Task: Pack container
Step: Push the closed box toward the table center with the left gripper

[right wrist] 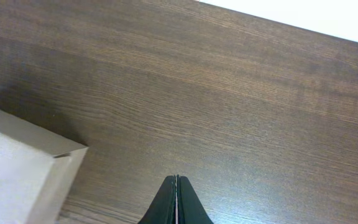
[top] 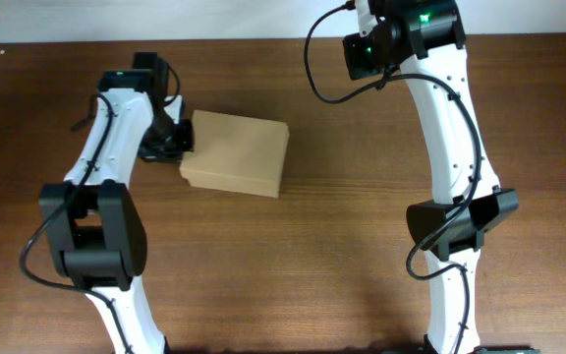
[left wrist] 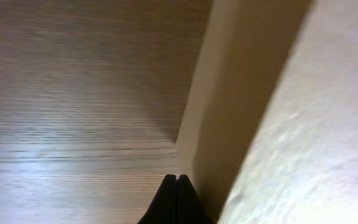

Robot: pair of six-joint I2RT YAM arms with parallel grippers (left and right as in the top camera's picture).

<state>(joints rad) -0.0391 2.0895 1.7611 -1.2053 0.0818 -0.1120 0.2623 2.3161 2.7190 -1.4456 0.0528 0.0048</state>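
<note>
Overhead, the container [top: 236,152] lay on the table [top: 342,246] left of centre, flap down flat and nothing loose nearby, so packing looked all but finished, with perhaps a last press on the lid to do. It was a plain rectangular box of matte tan cardboard with crisp edges, on dark, faintly glossy wood grain. The left hand [left wrist: 177,183], pinched together and empty, sat just beside its end wall. The right hand [right wrist: 177,183], likewise closed on nothing, hung well apart.
</note>
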